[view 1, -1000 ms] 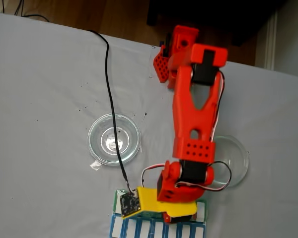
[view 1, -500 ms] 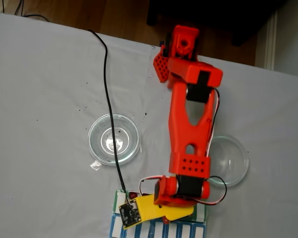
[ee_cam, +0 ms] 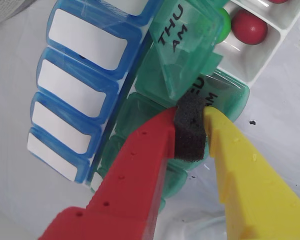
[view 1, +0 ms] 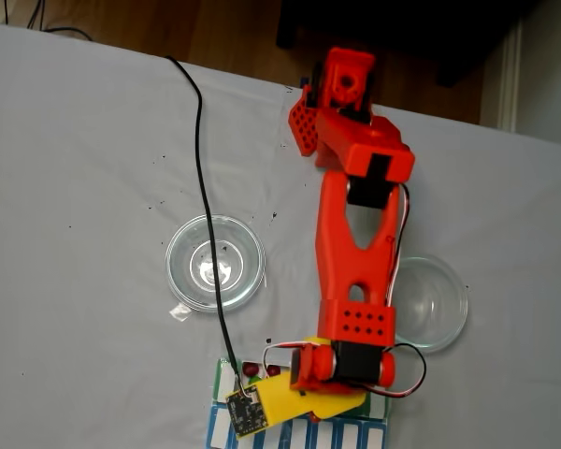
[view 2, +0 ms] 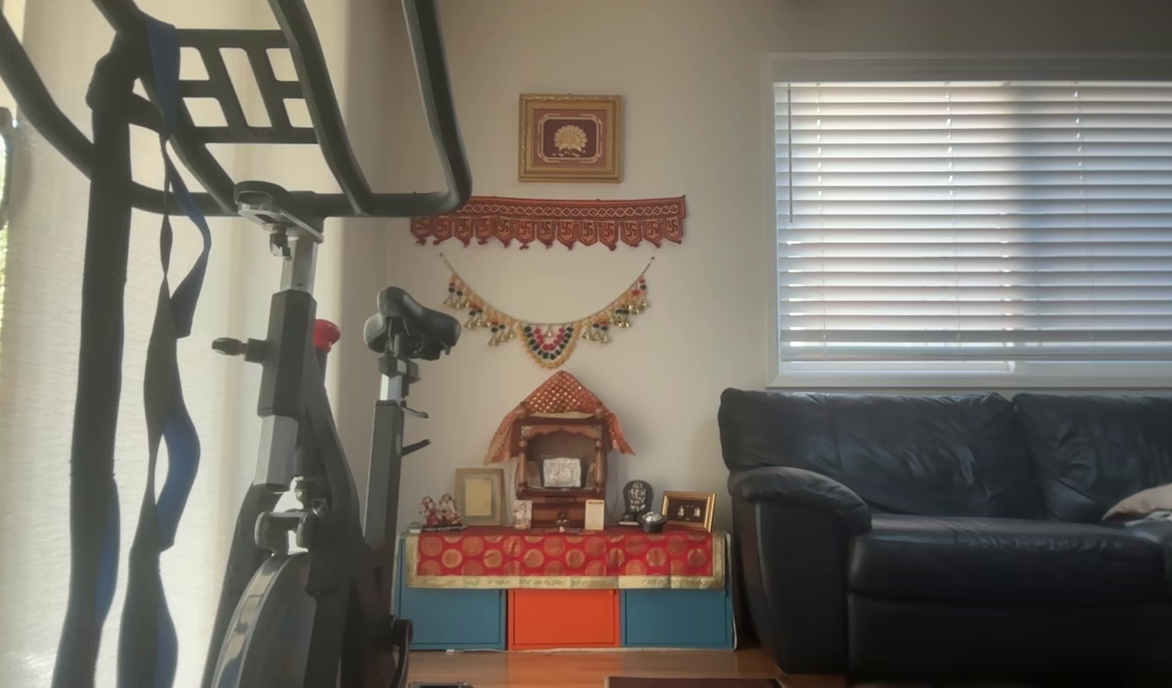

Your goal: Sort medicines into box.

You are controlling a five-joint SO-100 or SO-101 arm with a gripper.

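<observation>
Fixed view: grey desk (view 1: 84, 187), red arm (view 1: 355, 253) reaching to the box (view 1: 226, 382) at the bottom edge. Wrist view: gripper (ee_cam: 190, 122) nearly pressed together on a black foam pad (ee_cam: 190, 131) over green lids; red medicine ball (ee_cam: 249, 26) sits in an open compartment.

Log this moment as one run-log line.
gripper: over green box, jaws nearly closed, black foam pad between tips | THU AM lid: raised | red medicine: in open compartment | glass dishes: empty

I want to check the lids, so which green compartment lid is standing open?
The THU AM lid, tilted up beside the open cell holding a red ball. The green lids below it lie flat.
</observation>
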